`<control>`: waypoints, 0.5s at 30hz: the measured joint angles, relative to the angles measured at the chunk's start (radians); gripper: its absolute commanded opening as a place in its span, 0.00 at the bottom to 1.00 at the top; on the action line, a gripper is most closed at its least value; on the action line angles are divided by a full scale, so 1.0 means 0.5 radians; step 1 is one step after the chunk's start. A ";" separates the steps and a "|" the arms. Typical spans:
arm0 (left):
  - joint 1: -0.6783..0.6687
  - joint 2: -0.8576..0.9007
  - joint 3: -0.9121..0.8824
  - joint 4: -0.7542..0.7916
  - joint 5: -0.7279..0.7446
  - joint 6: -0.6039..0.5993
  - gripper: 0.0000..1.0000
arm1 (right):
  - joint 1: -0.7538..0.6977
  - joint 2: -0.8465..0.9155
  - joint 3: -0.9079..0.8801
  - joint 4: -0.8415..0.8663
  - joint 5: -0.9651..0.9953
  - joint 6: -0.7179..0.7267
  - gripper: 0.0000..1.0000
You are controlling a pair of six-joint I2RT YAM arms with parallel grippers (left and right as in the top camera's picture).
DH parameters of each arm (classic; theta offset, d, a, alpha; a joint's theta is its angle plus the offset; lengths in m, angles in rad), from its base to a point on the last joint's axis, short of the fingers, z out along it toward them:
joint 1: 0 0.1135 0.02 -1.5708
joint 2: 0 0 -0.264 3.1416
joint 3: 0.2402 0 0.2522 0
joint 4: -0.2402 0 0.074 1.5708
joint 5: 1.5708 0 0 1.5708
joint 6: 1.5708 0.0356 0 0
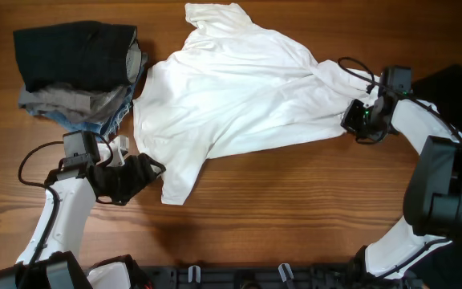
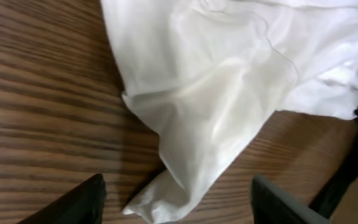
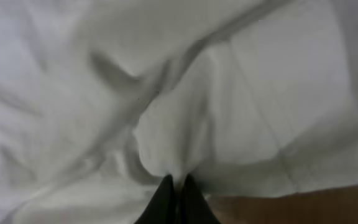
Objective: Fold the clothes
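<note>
A large white T-shirt (image 1: 239, 88) lies crumpled across the middle of the wooden table. My right gripper (image 1: 351, 115) is shut on the shirt's right edge; in the right wrist view the closed fingertips (image 3: 177, 186) pinch a fold of white fabric (image 3: 166, 112). My left gripper (image 1: 152, 167) is open at the shirt's lower left corner; in the left wrist view that corner (image 2: 160, 199) lies between the spread fingers (image 2: 176, 202), which do not touch it. A stack of folded black, grey and denim pieces (image 1: 79, 68) sits at the back left. A black garment (image 1: 455, 88) lies at the right edge.
Bare wood table (image 1: 295, 201) runs along the front. A black rail (image 1: 239, 277) with clips lines the front edge. The right arm's base (image 1: 325, 275) stands at the front right.
</note>
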 measured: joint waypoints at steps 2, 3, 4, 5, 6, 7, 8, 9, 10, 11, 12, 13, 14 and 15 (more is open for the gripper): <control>0.000 0.000 0.000 -0.004 0.039 0.024 0.75 | 0.002 -0.093 -0.010 -0.250 0.006 0.002 0.04; 0.000 0.000 0.000 -0.004 0.046 0.028 0.75 | 0.002 -0.196 -0.015 -0.320 0.010 0.002 0.04; 0.000 0.000 0.000 -0.003 0.054 0.034 0.75 | 0.002 -0.356 -0.016 -0.382 0.010 0.002 0.04; 0.000 0.000 -0.001 -0.002 0.056 0.043 0.75 | 0.002 -0.490 -0.015 -0.417 0.014 0.002 0.04; 0.000 0.000 0.000 0.003 0.055 0.066 0.75 | 0.002 -0.700 -0.015 -0.501 0.025 0.002 0.05; 0.000 0.000 -0.001 0.015 0.055 0.085 0.74 | 0.002 -0.861 -0.014 -0.551 0.034 0.008 0.04; 0.000 0.000 -0.001 0.035 0.055 0.101 0.74 | 0.002 -0.986 -0.014 -0.597 0.041 0.010 0.04; -0.008 0.000 0.000 0.042 0.053 0.117 0.74 | 0.002 -1.086 -0.014 -0.632 0.047 0.011 0.04; -0.031 0.000 0.000 0.043 0.054 0.126 0.74 | 0.002 -1.138 -0.014 -0.647 0.047 0.011 0.04; -0.077 0.001 -0.001 0.042 0.047 0.133 0.73 | 0.002 -1.151 -0.014 -0.655 0.047 0.011 0.04; -0.181 0.006 0.000 0.063 0.031 0.138 0.73 | 0.002 -1.151 -0.015 -0.666 0.048 0.011 0.04; -0.278 0.028 0.000 0.083 0.009 0.140 0.65 | 0.002 -1.151 -0.015 -0.670 0.049 0.011 0.04; -0.392 0.071 -0.001 0.117 -0.042 0.132 0.24 | 0.002 -1.151 -0.015 -0.676 0.049 0.011 0.04; -0.491 0.121 0.000 0.150 -0.106 0.102 0.07 | 0.002 -1.151 -0.015 -0.678 0.053 0.011 0.04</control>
